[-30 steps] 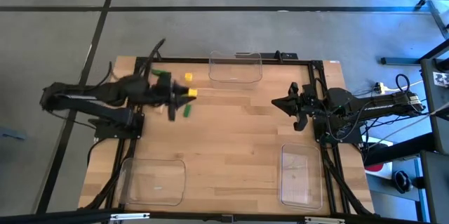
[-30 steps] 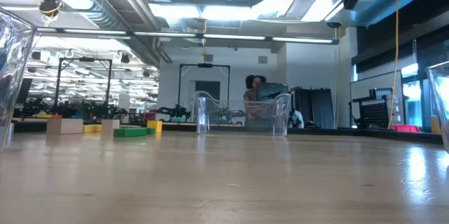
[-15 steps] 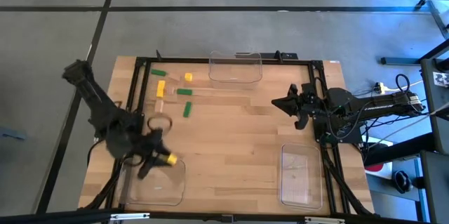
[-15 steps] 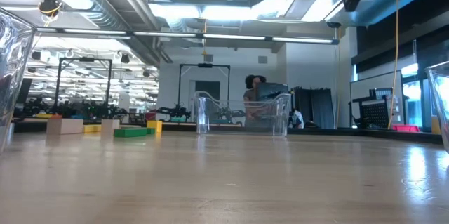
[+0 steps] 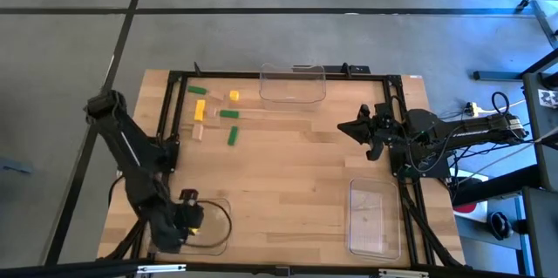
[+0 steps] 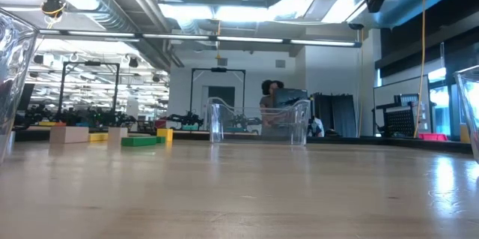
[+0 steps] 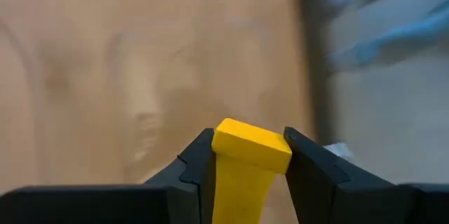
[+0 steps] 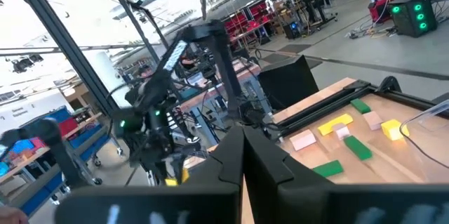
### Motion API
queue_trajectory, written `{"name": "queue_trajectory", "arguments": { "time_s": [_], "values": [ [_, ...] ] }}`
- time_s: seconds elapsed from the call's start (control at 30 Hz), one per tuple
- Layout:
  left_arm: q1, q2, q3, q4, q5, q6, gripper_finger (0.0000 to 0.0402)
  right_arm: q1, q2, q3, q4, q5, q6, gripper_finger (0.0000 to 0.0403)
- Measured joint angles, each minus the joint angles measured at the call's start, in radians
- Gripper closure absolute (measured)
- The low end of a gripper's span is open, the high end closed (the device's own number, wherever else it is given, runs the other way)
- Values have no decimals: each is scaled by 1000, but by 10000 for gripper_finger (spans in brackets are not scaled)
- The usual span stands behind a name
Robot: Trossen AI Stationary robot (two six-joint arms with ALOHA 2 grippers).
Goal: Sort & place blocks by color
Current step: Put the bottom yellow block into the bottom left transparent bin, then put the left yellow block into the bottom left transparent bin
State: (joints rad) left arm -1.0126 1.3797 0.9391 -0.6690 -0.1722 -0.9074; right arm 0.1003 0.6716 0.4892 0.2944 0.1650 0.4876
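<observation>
- Spanning the scene, the pale wooden table shows a smooth, planked grain inside a dark metal frame.
- Three clear plastic trays, rectangular with rounded corners, sit on it: one at the far edge, one at the near right, one at the near left.
- Two dark jointed arms reach in from the sides; the right one waits at the table's right edge, well above the wood.
- The left gripper hangs over the near-left tray, its matte black fingers clamped on a yellow block, a smooth bar with crisp edges.
- The right gripper has its fingers pressed together on nothing.
- The remaining blocks lie scattered at the far left of the table: three green bars, two yellow pieces and a couple of plain tan ones, near each other.
</observation>
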Motion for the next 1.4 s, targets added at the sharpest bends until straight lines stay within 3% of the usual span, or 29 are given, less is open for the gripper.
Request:
{"name": "queue_trajectory", "arguments": {
  "time_s": [0.13, 0.37, 0.67, 0.87, 1.03, 1.23, 1.3, 1.4],
  "values": [
    [1, 145, 87, -120, -59, 1, 280, 0, 0, 0, 0, 0, -17, 393],
    [20, 313, 112, -32, -34, -5, 280, 0, 0, 0, 1, -9, -25, 393],
    [102, 335, 112, -50, -31, -25, 218, 1, 0, 0, 1, -62, -27, 393],
    [146, 323, 112, -55, 128, 60, 211, 0, 0, 0, 0, -63, -51, 393],
    [168, 216, 112, -76, 141, 79, 211, 0, 0, 0, -1, -64, -79, 393],
    [214, -64, 111, -103, 118, 61, 210, 0, 0, 0, -1, -64, -103, 393],
    [257, -188, 112, -99, 11, 49, 210, 0, 0, 0, -2, -64, -102, 393],
    [331, -360, 112, -97, -279, 109, 210, 0, 0, 0, -1, -62, -102, 393]
  ]
}}
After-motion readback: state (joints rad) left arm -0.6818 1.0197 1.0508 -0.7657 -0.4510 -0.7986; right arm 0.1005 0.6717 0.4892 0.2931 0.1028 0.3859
